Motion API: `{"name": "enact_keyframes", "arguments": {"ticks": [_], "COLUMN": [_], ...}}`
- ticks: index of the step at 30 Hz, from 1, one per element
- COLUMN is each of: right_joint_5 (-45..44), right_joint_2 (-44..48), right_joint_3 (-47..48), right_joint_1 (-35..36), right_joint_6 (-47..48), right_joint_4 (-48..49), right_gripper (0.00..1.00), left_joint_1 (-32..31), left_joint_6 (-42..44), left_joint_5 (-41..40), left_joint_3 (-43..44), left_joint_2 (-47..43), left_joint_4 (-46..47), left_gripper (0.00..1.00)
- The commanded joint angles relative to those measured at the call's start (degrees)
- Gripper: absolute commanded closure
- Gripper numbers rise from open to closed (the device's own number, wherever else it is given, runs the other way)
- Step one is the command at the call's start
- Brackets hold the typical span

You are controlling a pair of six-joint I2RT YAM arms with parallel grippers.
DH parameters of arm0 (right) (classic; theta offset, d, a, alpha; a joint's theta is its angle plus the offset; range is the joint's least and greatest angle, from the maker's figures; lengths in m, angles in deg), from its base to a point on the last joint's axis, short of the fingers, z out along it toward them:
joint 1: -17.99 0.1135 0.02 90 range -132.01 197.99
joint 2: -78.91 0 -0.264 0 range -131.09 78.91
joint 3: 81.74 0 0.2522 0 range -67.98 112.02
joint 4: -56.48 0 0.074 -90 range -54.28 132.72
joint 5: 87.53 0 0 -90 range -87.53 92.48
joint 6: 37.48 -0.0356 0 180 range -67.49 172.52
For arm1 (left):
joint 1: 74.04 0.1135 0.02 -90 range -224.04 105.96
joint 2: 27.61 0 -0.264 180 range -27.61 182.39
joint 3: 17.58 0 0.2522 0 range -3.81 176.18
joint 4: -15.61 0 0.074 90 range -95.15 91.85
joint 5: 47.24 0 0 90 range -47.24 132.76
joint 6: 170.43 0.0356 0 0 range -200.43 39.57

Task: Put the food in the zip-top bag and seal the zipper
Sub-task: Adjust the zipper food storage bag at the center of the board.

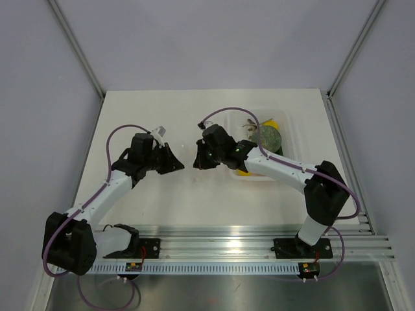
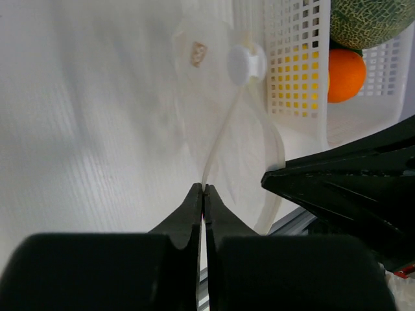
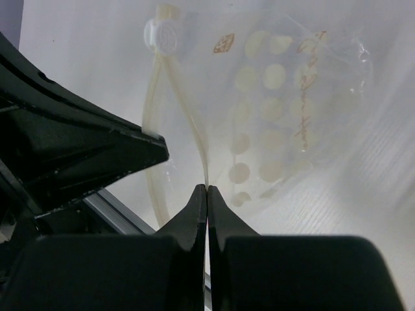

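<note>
The zip-top bag [image 2: 228, 133] hangs between my two grippers, clear and crinkly, with a white slider [image 2: 245, 63] on its zipper strip. My left gripper [image 2: 204, 188] is shut on one lip of the bag's mouth. My right gripper [image 3: 207, 186] is shut on the other lip of the bag [image 3: 272, 97], and the mouth gapes a little between them. In the top view the grippers face each other, left [image 1: 172, 161] and right [image 1: 198, 157], close together at mid-table. The yellow food [image 2: 295, 78] shows through the basket's holes; it is a yellow patch [image 1: 242, 172] under the right arm.
A white perforated basket [image 2: 292, 39] stands right of the grippers, holding an orange [image 2: 343, 74] and a grey-green melon [image 2: 369, 19]. In the top view the basket [image 1: 288, 133] lies partly under my right arm. An aluminium rail [image 1: 259, 236] runs along the near edge.
</note>
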Motion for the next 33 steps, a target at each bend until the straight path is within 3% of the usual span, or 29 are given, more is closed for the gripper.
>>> {"name": "enact_keyframes", "arguments": {"ticks": [1, 7, 14, 19, 25, 26, 27, 31, 33], "right_joint_5": [-1.08, -5.57, -5.74, -7.24, -6.97, -7.15, -7.50, -6.19, -5.57], "right_joint_2": [4.74, 7.03, 9.67, 7.92, 7.46, 7.90, 8.43, 11.94, 12.82], "right_joint_3": [-2.52, -3.77, -3.76, -5.51, -7.19, -7.37, -7.37, -5.61, -3.95], "right_joint_1": [-2.66, -3.63, -3.63, -3.72, -3.72, -3.72, -3.63, -3.46, -2.93], "right_joint_6": [-2.20, -3.43, -4.84, -5.28, -6.33, -6.42, -6.33, -5.20, -4.93], "right_joint_4": [0.88, -1.67, -1.40, -2.46, -2.55, -2.81, -2.99, -3.16, -3.51], "right_gripper": [1.00, 1.00, 1.00, 1.00, 1.00, 0.92, 0.72, 0.61, 0.60], "left_joint_1": [-0.15, -1.47, -12.54, -16.06, -16.50, -16.50, -16.50, -16.50, -16.50], "left_joint_6": [4.08, 10.84, 12.09, 10.86, 10.32, 10.41, 10.59, 10.77, 10.59], "left_joint_5": [-6.25, -10.12, -22.06, -24.72, -20.85, -20.41, -20.32, -19.53, -18.39], "left_joint_3": [7.51, 21.72, 34.06, 31.61, 26.07, 26.07, 26.07, 27.82, 28.18], "left_joint_2": [0.80, 5.89, 11.52, 13.89, 14.42, 14.25, 13.90, 14.51, 14.77], "left_joint_4": [-7.17, -23.34, -32.76, -30.49, -25.82, -25.65, -25.48, -25.47, -25.12], "left_gripper": [1.00, 1.00, 1.00, 1.00, 1.00, 1.00, 1.00, 1.00, 1.00]}}
